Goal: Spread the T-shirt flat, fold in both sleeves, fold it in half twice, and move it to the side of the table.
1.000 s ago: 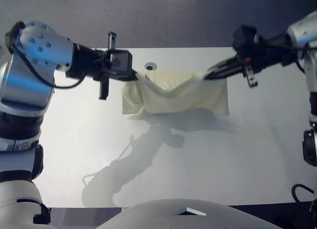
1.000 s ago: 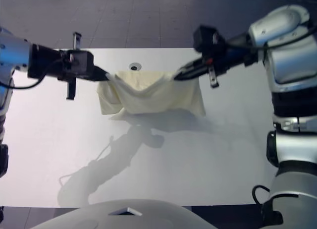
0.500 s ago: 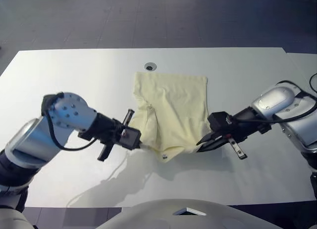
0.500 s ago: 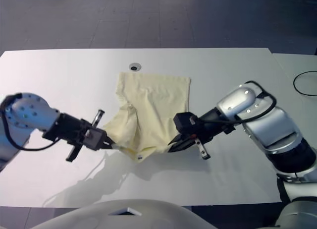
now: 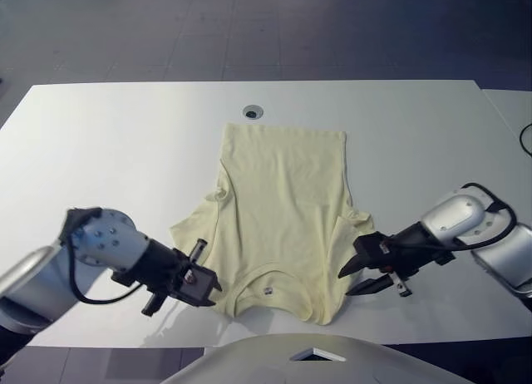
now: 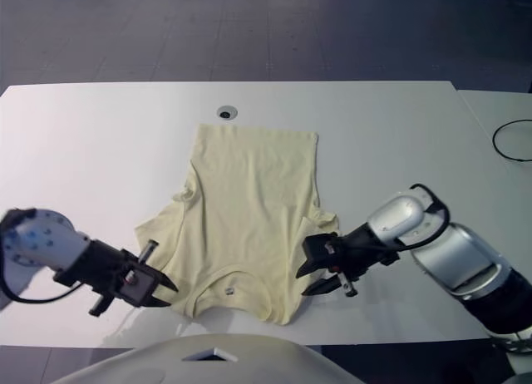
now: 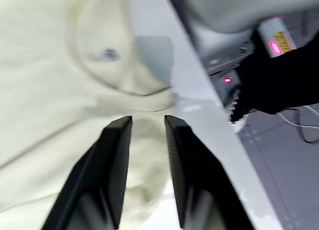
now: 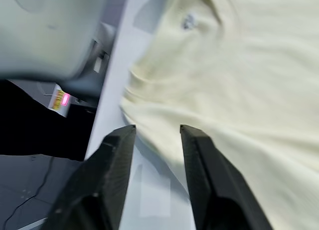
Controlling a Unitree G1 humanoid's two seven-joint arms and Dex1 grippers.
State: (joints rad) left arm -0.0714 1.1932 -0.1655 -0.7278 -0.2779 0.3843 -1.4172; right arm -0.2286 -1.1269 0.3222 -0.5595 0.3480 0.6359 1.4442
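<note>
Wide bare table (image 5: 108,151) lies open at 9 and 3 o'clock of the T-shirt (image 5: 283,209), a small round grommet (image 5: 252,112) sits at 12 o'clock (just off the hem), and the left gripper (image 5: 209,288) and right gripper (image 5: 349,281) crowd 7 and 5 o'clock, fingers parted.

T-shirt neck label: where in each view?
Left eye view: neck label just inside the collar, by the table's near edge.
Right eye view: neck label, same place.
Left wrist view: neck label inside the collar's curve.
Right wrist view: neck label by the collar's curve.
Shared landmark: the table's near edge.
</note>
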